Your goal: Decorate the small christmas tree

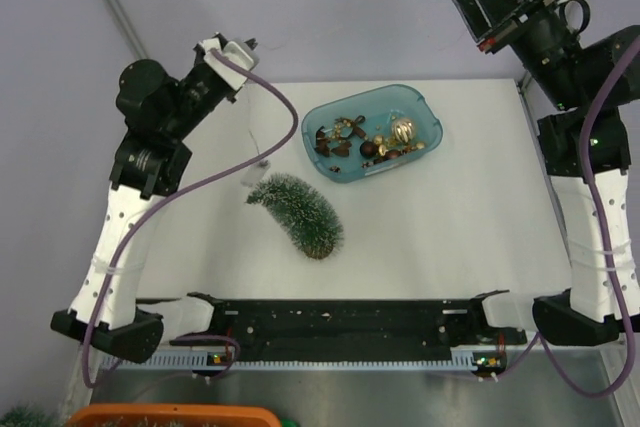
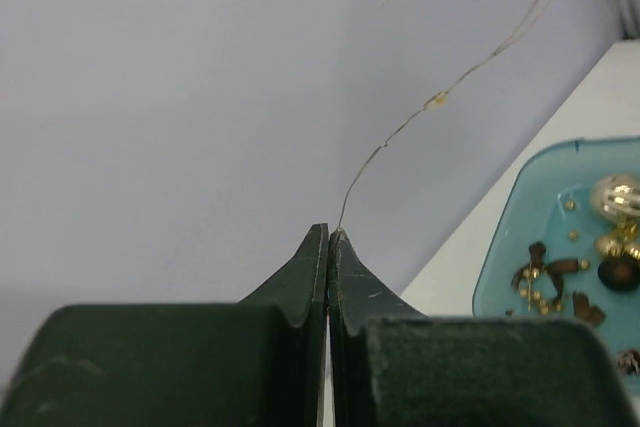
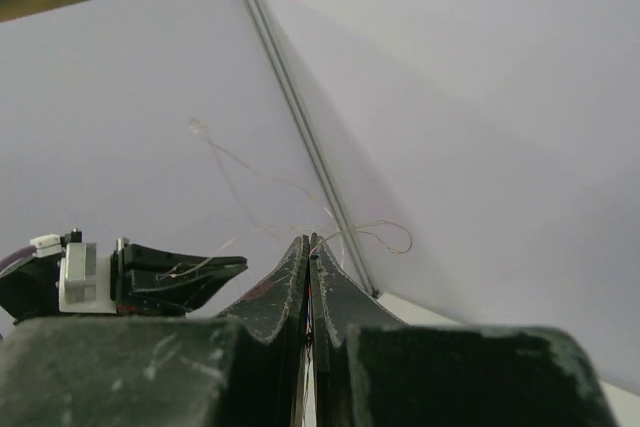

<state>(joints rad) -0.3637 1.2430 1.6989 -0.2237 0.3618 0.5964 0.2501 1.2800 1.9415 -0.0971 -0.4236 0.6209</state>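
White bench (image 1: 450, 237), pale lilac walls (image 2: 200, 97) all round, a grey seam (image 3: 290, 97) running up the corner. The tree (image 1: 303, 212) is down on its side mid-bench, tip pointing left, just this side of the blue tray (image 1: 428, 119) of trinkets. Left arm (image 1: 150, 137) is cocked up at the far-left edge, jaws pressed together on a thin wire (image 2: 440, 99). Right arm (image 1: 585, 137) is raised high at far right, jaws closed too, pinching that same wire.

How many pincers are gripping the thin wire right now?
2. The left pincer, raised at far left, is shut on the wire; the right pincer, high at far right, is shut on it too, strands trailing from its tips.
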